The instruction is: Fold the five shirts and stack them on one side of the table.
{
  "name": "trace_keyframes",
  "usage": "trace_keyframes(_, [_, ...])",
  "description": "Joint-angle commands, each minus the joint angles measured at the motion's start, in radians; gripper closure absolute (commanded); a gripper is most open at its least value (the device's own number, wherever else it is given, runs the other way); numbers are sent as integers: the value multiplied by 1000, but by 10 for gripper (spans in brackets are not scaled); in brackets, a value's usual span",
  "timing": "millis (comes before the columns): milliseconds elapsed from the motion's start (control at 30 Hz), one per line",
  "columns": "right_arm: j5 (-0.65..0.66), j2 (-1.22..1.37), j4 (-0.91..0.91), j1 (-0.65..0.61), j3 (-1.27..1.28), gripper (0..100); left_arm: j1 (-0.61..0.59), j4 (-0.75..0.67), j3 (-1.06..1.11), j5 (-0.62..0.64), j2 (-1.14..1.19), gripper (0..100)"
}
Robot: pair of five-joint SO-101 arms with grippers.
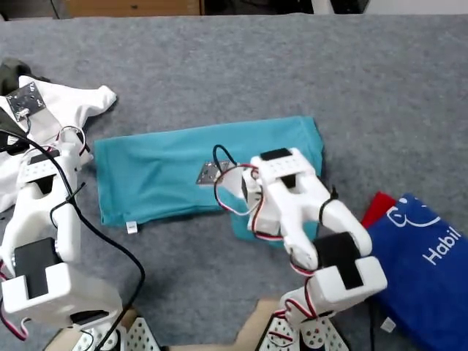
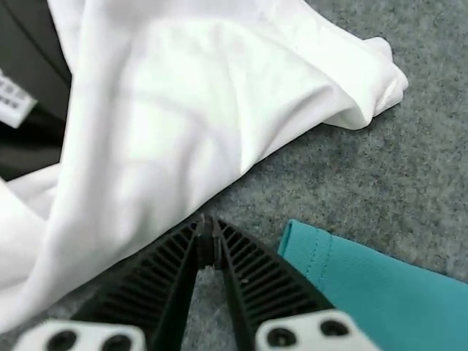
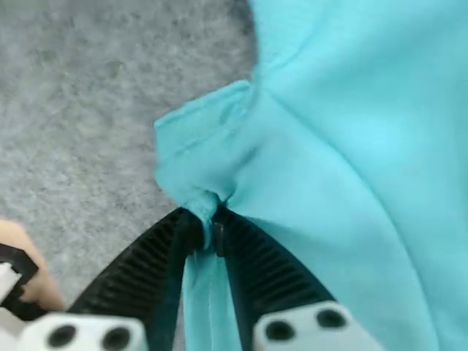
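Note:
A teal shirt [image 1: 168,172] lies spread across the table's middle, one edge lifted into a fold near the right arm. My right gripper [image 3: 213,217] is shut on a pinched bunch of that teal shirt [image 3: 344,146], just above the grey cloth. A crumpled white shirt [image 1: 62,102] lies at the far left. My left gripper [image 2: 208,238] is shut, its tips at the white shirt's [image 2: 168,124] edge, beside a corner of the teal shirt [image 2: 365,285]. A blue shirt [image 1: 428,270] lies at the right over a red one [image 1: 376,207].
Grey cloth [image 1: 292,66] covers the table, bare along the back. A dark garment [image 1: 13,72] lies under the white shirt at the far left. Cardboard [image 1: 248,329] shows at the front edge between the arm bases.

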Motion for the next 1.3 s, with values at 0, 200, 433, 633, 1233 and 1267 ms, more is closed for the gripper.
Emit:
trace_keyframes(0, [-20,7,60,30,-133,995,11,-17,-44,6,-7,980])
trace_keyframes(200, [-17,8,192,30,-409,995,11,-17,-44,6,-7,980])
trace_keyframes(433, [6,87,296,30,-667,995,11,-17,-44,6,-7,980])
trace_keyframes(633, [57,298,391,31,-944,995,11,-17,-44,6,-7,980])
trace_keyframes(1233, [446,688,528,31,-1403,950,32,-17,-41,-21,-5,978])
trace_keyframes(1267, [434,690,528,31,-1420,905,32,-17,-41,-21,-5,979])
